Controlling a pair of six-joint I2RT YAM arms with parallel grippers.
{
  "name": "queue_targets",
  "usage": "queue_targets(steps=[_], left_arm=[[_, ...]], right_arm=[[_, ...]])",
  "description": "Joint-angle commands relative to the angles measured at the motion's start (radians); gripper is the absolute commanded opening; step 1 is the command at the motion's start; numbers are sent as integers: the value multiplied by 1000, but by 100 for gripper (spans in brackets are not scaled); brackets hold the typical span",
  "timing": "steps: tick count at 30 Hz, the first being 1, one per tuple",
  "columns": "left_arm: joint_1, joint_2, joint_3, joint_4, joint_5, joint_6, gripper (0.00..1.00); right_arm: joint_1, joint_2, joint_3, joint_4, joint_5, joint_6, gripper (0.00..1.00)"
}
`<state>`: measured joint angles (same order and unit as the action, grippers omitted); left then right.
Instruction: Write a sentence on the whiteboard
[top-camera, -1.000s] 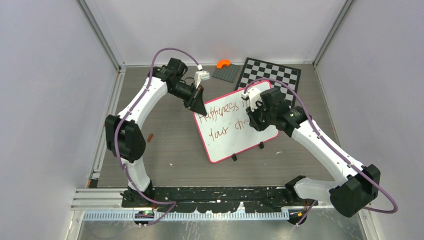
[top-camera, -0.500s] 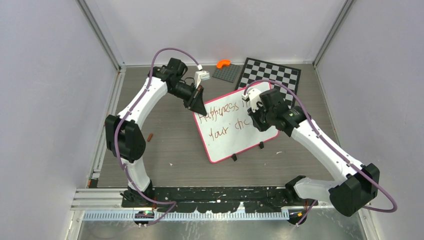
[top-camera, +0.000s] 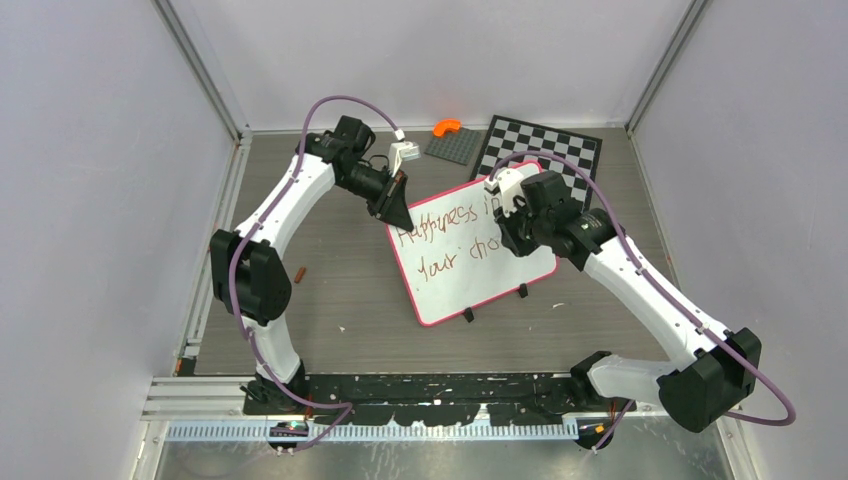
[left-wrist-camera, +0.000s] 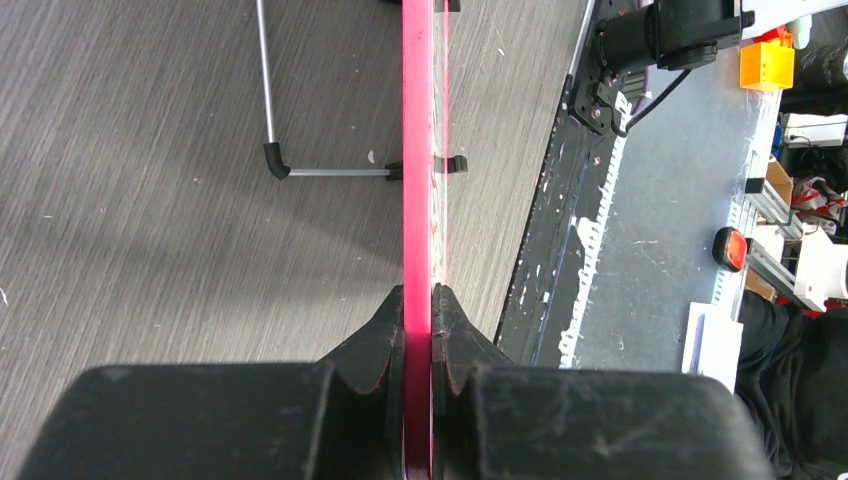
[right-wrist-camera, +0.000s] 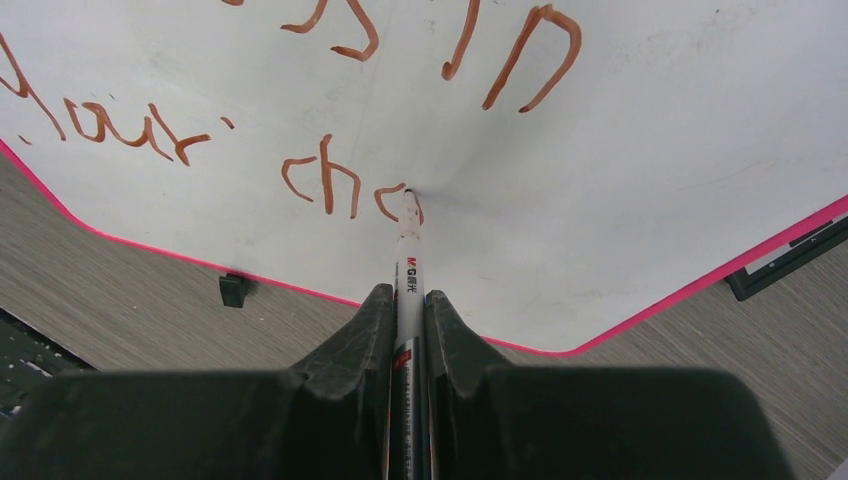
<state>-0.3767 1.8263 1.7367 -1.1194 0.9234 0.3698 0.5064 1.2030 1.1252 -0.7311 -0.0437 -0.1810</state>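
Since the earlier frame the right gripper has slid a little rightward along the lower line, and the last word has grown from "ch" to "cho"; the left arm shows no change. We count one whiteboard, one marker, two arms and two lines of writing. The whiteboard stands tilted at mid-table, just in front of the single chessboard, and we see two black feet along its near edge. The sentence so far reads "Happiness in" above "your cho". The left arm rises along the left side, bends at the elbow, and reaches inward and down to the far left edge of the whiteboard; there the left gripper is clamped on the pink frame, one finger on each face. The right arm runs diagonally from its base at the near right to the right half of the whiteboard, its wrist angled toward the surface. Its fingers are closed tight around the marker, whose tip touches the whiteboard at the "o". Behind the whiteboard we note one grey plate with one orange piece, and one small brown piece on the table to the left.
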Motion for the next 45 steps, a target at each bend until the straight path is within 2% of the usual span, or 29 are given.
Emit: queue_targets(steps=[1,15,26,45], left_arm=[[-37,13,-46,-34,-164,105,0],[-37,13,-50,-33,-167,105,0],[-38,16,-43,-35,-166,101,0],[-37,14,-46,-32,-166,102,0]], right_arm=[[-2,5,41,66,-37,21,0],[-12,-18,27,1,-73,14,0],[-149,-49,24,-57,-238,2,0],[-154,-34,8,2,-200,6,0]])
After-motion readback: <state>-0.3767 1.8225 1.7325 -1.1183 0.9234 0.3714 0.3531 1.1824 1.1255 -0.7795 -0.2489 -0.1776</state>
